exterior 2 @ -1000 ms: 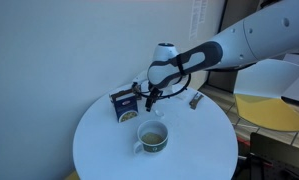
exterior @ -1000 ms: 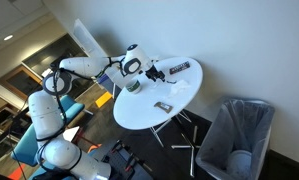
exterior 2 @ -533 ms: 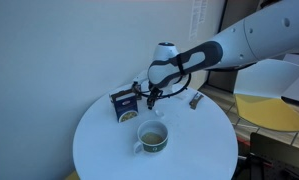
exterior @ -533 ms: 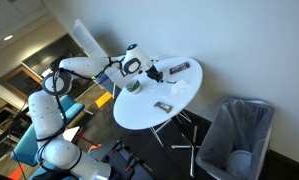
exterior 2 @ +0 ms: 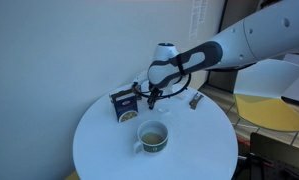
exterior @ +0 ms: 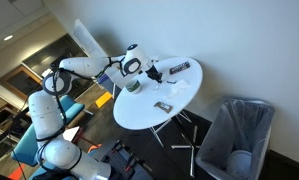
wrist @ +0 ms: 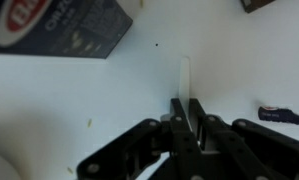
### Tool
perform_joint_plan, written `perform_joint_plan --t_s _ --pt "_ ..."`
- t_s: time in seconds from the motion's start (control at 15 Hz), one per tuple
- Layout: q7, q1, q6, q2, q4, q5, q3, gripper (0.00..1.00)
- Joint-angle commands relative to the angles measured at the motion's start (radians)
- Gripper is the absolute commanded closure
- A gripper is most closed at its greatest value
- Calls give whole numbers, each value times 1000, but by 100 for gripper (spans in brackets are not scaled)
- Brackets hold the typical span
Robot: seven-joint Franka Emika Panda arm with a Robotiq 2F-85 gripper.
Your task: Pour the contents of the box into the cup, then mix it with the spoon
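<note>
Our gripper (exterior 2: 148,99), just behind the cup (exterior 2: 152,137), has its jaws pinched on the thin white spoon (wrist: 185,75), whose length runs straight out from them, away from the cup.

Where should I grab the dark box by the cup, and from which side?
Take the box near its top, across its narrower width, coming down from above: it appears to stand upright, taller than wide, with the cup close in front. The gripper is shut on a thin white stick, so release that first.
</note>
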Motion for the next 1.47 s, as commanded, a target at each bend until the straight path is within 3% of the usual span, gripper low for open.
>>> perform_joint_plan --t_s 0.0,0.07,0.13,0.47,0.87,1.4 --pt "-9 9 -9 -57 -36 -2 -4 97" --pt "-21 12 1 -85 -59 -5 -7 97" --pt "7 -96 36 -148 -89 -99 121 97" --pt "-123 -216 95 -366 -237 -178 247 97" --pt "-562 -335 74 -584 -390 -57 354 97" --pt "-1191 -348 7 -583 -381 254 367 97"
